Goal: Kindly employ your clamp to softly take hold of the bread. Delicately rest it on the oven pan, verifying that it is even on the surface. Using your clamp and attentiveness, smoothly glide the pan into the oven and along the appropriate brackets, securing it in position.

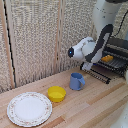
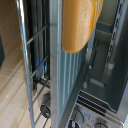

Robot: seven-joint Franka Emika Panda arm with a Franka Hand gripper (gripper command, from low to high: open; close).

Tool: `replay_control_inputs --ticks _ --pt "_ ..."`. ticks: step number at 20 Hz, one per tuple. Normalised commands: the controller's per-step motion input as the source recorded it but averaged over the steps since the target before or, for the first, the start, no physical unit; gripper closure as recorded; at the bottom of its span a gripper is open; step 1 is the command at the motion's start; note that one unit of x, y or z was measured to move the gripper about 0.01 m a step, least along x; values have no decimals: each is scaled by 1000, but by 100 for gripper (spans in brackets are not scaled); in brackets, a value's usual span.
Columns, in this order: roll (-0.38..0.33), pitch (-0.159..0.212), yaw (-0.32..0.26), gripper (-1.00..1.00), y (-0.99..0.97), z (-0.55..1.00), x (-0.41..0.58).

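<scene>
The bread already lies on the oven pan at the oven, far right, presumably ready for sliding; the gripper's opening cannot be told.

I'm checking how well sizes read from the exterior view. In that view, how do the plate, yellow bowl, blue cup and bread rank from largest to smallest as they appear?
1. Plate, clearly largest.
2. Yellow bowl and blue cup: look alike, so unranked.
3. Bread, smallest, though it sits farther back, which may shrink it.

Bread on oven pan
</scene>
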Motion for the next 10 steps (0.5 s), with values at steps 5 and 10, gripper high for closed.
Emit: replay_control_inputs --ticks 5,10 --pt "-32 47 69 -100 -262 -86 -3" --pt "0 38 59 100 -217 -3 0"
